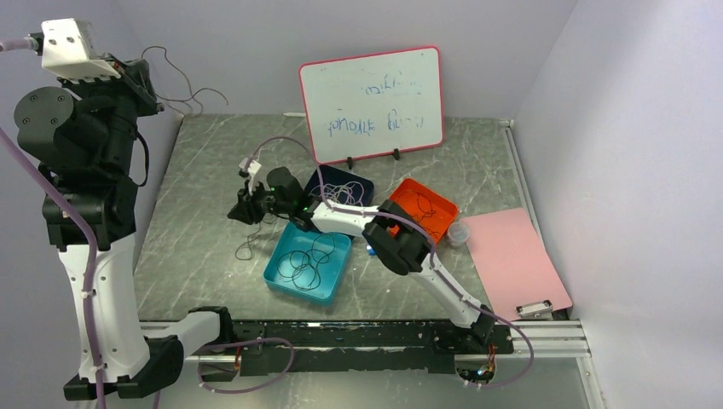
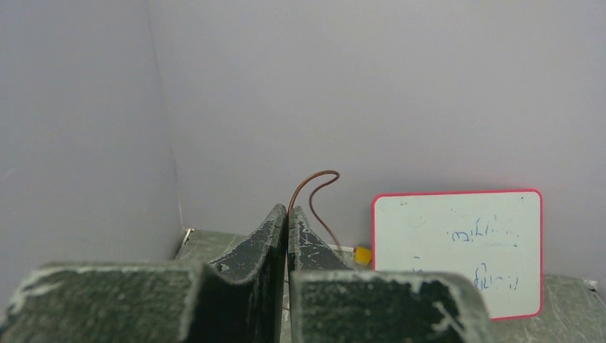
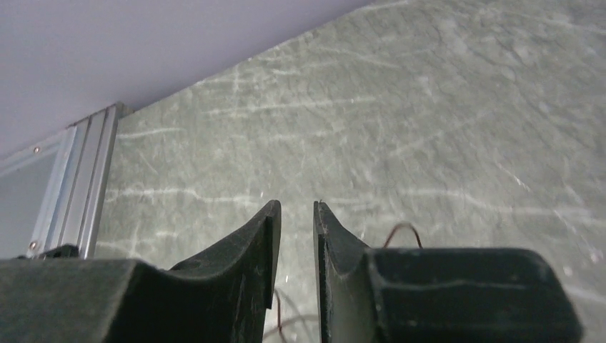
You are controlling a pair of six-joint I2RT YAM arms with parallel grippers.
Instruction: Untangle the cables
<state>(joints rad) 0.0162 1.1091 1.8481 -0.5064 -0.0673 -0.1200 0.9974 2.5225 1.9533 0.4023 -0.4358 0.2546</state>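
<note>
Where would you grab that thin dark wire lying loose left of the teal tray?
Probably the straight stretch of the loose dark strand, not its small near-end loop. Bring the right end effector straight down, closing across it: it seems to lie flat on the table, offering no side.

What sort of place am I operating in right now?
Probably a robot test cell in a lab: a marbled table boxed in by plain lilac walls, a handwritten whiteboard, and coloured trays holding thin cables.
</note>
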